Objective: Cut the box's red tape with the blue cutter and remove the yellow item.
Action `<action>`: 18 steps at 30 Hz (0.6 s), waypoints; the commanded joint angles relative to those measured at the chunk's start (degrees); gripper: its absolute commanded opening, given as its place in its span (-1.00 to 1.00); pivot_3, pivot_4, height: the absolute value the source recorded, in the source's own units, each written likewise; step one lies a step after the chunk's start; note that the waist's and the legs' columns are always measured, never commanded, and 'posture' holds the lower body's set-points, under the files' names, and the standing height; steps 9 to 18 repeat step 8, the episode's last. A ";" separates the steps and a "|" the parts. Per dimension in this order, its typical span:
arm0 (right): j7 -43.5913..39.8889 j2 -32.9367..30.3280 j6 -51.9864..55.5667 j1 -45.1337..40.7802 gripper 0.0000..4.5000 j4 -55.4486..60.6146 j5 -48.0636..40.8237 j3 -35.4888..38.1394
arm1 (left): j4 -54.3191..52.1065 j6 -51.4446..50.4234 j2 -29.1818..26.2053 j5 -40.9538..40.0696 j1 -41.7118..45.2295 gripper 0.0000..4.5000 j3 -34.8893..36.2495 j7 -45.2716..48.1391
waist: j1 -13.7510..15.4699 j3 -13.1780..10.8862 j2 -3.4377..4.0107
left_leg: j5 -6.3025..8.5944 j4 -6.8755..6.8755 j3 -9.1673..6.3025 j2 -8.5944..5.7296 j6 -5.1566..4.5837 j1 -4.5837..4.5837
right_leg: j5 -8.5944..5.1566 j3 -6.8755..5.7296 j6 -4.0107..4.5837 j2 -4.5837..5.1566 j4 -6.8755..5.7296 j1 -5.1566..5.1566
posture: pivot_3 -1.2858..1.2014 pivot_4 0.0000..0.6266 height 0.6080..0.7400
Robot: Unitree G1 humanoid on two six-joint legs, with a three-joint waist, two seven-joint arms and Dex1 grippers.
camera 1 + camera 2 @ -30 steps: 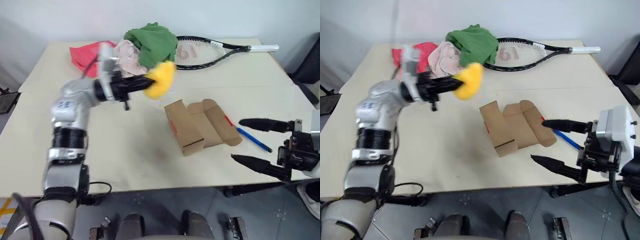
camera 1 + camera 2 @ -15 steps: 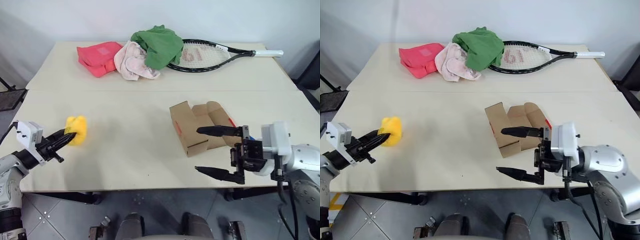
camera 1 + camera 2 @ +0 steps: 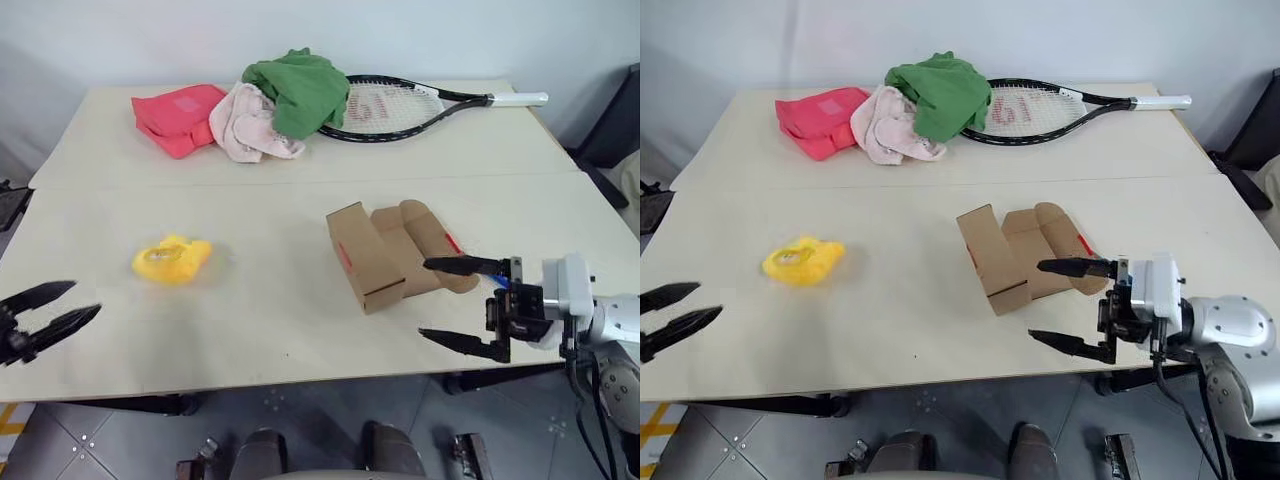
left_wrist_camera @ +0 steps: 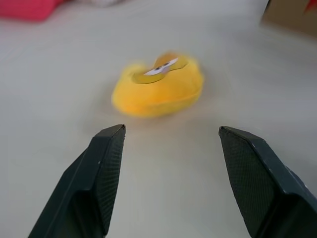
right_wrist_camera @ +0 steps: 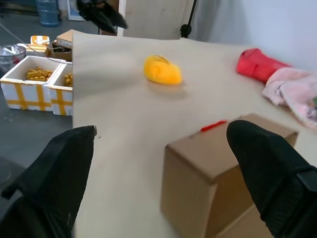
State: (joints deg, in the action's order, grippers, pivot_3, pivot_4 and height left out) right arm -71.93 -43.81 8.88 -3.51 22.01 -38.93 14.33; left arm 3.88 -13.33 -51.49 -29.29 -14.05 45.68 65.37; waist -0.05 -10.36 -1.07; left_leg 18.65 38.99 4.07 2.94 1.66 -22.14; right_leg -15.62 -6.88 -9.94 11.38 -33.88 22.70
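The yellow item lies on the table's left part, free of both grippers. My left gripper is open at the near left edge, a short way back from the item, with nothing between its fingers. The brown box stands right of centre with its flaps folded out. Red tape marks its side, and another red bit shows at the flap. My right gripper is open, level and pointing left, just right of the box. The blue cutter is mostly hidden behind it; a blue sliver shows.
A tennis racket, a green cloth, a pale pink cloth and a red cloth lie along the table's far side. Crates stand on the floor beyond the left edge.
My left gripper opened and let go of the yellow item, which now rests on the table. The left arm drew back toward the near left edge. The right gripper sank a little.
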 commanded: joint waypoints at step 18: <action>-1.85 2.00 -6.50 3.19 1.00 -2.39 2.18 0.95 | -7.21 15.28 8.22 6.77 -5.79 0.43 -3.67 -5.12 | 0.14 0.05 -0.07 | 0.02 0.05 0.01 0.01 -0.03 0.02 | -0.01 0.00 0.02 0.00 0.01 -0.05 | 0.03 -0.52 1.00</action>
